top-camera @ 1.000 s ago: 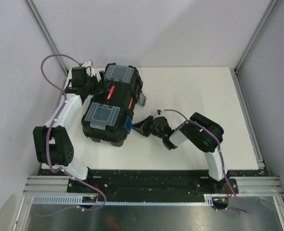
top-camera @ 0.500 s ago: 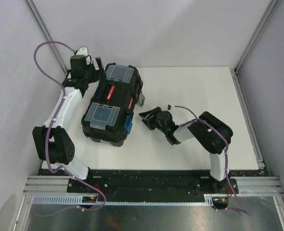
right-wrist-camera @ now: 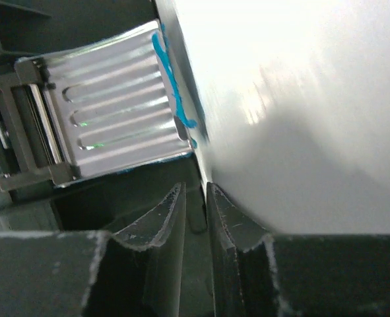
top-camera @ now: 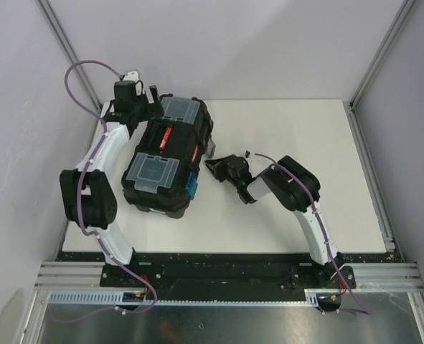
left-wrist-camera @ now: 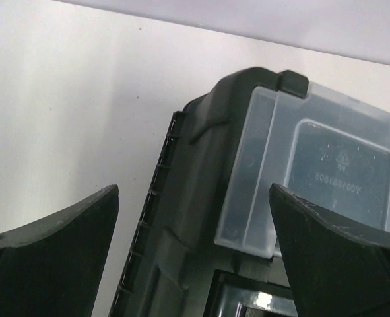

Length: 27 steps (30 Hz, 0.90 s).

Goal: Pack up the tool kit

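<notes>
Seen from above, the left gripper [top-camera: 151,106] had risen a little over the last second and still hung at the tool kit's far-left corner; its wrist view showed the jaws wide apart with nothing between them, the box corner and one clear lid compartment [left-wrist-camera: 313,178] lying below; the right gripper [top-camera: 215,166] had moved from beside the blue latch [top-camera: 191,185] on the near part of the box's right side, opened briefly, and come up to the ribbed metal latch [right-wrist-camera: 115,112] further back on that side; in its wrist view the two fingers [right-wrist-camera: 162,211] stood nearly together with only a thin slit between, and nothing could be made out held in them; the latch lay just ahead of the tips, and whether they touched it could not be told; this suggested that the lid was already down and the work had turned to fastening it, one latch after the other, with the left arm out of the way; the tool kit sat on the left half of the white table [top-camera: 290,143], turned at a slant; it was a black plastic box with a red-marked handle [top-camera: 167,136] along the top and a clear compartment at each end; no screwdrivers were in sight in any view.
</notes>
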Each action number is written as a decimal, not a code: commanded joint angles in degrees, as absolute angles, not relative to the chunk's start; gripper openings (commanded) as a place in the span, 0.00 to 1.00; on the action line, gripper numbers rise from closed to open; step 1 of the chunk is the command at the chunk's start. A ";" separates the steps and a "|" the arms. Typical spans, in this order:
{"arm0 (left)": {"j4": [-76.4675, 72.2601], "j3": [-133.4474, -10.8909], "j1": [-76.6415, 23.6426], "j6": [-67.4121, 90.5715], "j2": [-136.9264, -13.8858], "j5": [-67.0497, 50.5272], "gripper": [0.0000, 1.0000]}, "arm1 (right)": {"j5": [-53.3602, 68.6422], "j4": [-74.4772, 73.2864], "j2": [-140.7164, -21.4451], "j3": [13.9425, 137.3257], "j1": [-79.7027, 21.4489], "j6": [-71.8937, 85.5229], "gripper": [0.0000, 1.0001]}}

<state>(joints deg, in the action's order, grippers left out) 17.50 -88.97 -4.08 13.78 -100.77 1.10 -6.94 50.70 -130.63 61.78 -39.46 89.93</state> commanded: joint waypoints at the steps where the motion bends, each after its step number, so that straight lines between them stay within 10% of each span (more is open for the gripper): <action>1: 15.46 -92.30 -3.90 11.07 -103.11 -1.51 0.99 | -10.49 52.24 -133.70 65.49 -39.22 91.01 0.23; 27: 14.06 -84.54 -4.08 11.30 -103.15 -6.90 0.98 | -22.93 66.36 -139.77 67.03 -39.17 97.01 0.58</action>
<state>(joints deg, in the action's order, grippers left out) 10.22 -87.22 -3.92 13.04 -103.24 -5.80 -18.11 63.90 -138.23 69.10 -40.95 93.25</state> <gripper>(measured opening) 0.985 0.556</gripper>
